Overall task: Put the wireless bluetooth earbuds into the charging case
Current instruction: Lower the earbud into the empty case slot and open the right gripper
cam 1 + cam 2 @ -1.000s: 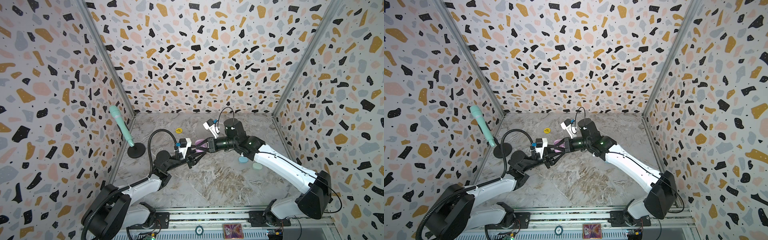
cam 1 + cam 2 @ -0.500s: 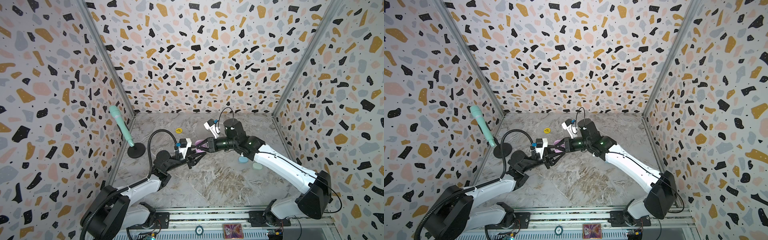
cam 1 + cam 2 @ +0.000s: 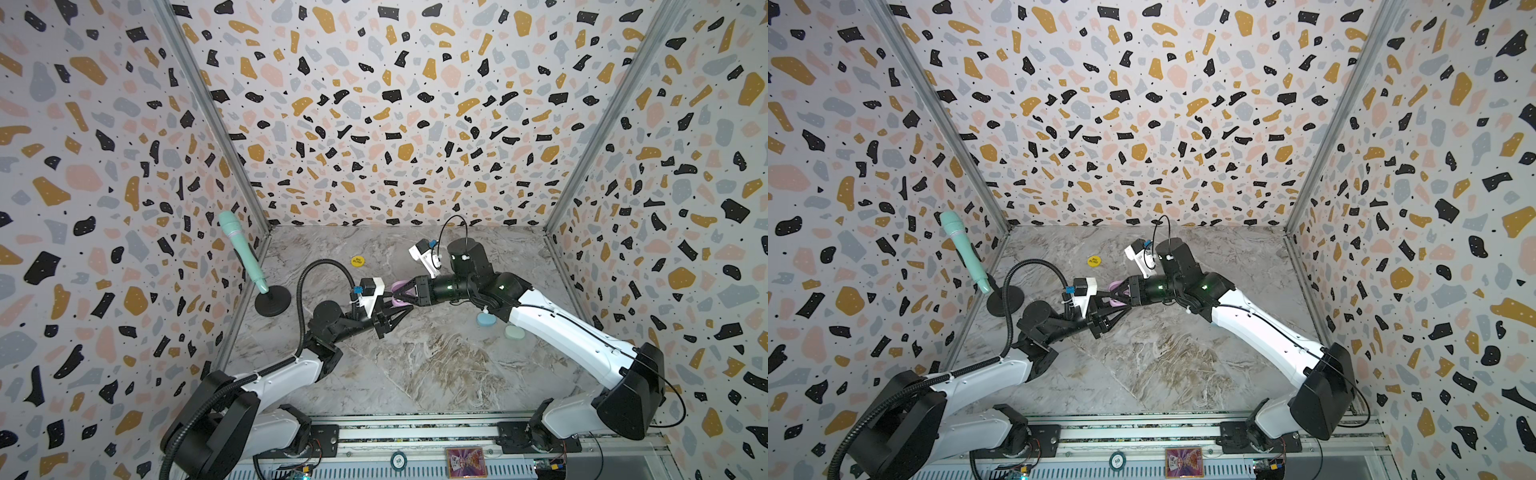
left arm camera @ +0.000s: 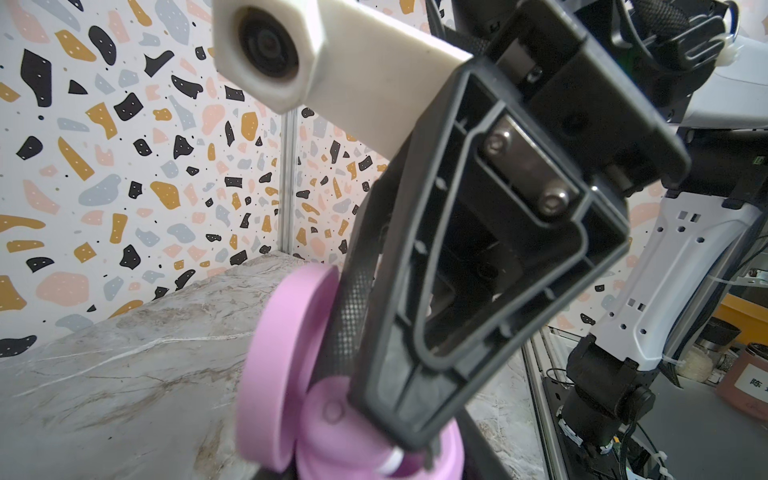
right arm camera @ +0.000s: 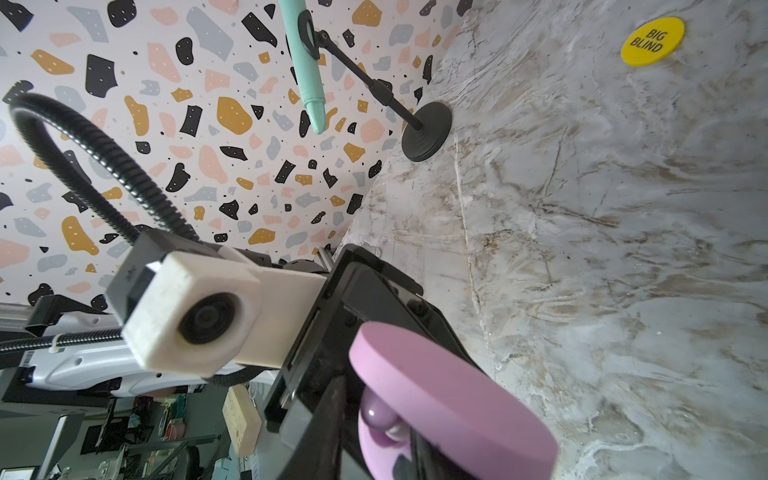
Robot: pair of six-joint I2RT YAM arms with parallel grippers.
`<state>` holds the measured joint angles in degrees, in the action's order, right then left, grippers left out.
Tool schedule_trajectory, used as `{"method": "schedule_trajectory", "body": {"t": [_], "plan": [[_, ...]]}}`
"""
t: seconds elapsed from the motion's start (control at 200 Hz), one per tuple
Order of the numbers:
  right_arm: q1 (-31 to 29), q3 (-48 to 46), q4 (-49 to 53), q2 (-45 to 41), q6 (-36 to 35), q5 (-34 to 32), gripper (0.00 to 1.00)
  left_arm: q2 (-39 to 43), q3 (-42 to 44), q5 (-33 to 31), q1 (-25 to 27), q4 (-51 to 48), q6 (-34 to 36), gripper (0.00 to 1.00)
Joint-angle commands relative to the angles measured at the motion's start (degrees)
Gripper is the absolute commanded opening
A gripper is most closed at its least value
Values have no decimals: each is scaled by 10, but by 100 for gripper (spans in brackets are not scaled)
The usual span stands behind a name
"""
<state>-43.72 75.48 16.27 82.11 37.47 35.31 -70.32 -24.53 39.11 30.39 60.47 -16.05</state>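
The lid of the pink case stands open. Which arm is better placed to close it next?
Probably the right. The left gripper is shut on the pink case, so it is busy holding it. The right gripper sits right at the open lid.

You have three charging cases: pink case (image 3: 398, 287) near table centre, blue case (image 3: 485, 319) and green case (image 3: 514, 332) at 3 o'clock. One earbud (image 5: 380, 417) shows, pink, at the pink case. One yellow disc (image 3: 357, 261) at 11 o'clock. One microphone (image 3: 239, 245), one stand (image 3: 272, 301), 9 o'clock.
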Motion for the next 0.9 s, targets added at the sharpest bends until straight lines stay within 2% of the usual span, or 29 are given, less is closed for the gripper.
{"method": "schedule_trajectory", "body": {"t": [0.0, 0.716, 0.896], "plan": [[-1, 14, 27, -17, -1, 4, 29, 17, -9, -3, 2, 41, 11, 0], [-2, 38, 81, -31, -10, -12, 36, 23, -9, -23, 2, 12, 36, 0], [-7, 46, 87, -34, -13, -21, 37, 29, -11, -31, 2, -17, 63, 0]]}}
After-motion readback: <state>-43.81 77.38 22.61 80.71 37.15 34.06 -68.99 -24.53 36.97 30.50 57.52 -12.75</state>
